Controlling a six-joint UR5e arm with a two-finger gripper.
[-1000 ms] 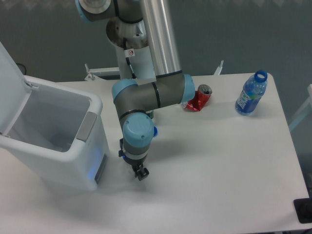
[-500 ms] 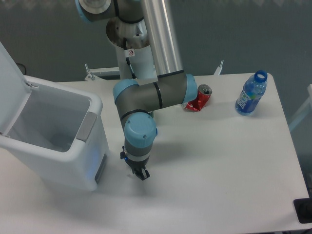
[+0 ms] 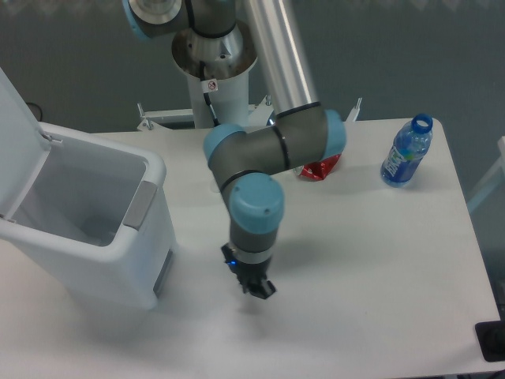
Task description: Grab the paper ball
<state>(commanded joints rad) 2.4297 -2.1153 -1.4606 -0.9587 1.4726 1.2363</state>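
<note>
The grey and light-blue robot arm (image 3: 268, 154) has been swung to the right since the earlier frames, and its small black two-finger gripper (image 3: 258, 287) is now found farther right and slightly higher over the white table (image 3: 379, 268), well apart from the white open-lidded plastic bin (image 3: 87, 229) beside which it was held a second ago. The gripper is pointed downward close to the table surface; whether the jaws are spread or closed cannot be told, since the fingertips are seen only as a small dark shape, and nothing can be made out between them. The white crumpled paper ball cannot be found in the present view; whether it is hidden by the arm or lost against the white table cannot be told. The crushed red can (image 3: 319, 169) is now largely covered by the elbow of the arm, where earlier its top was plainly shown. The clear blue-labelled plastic bottle (image 3: 405, 153) is left unmoved near the far right edge of the table, its blue cap on.
</note>
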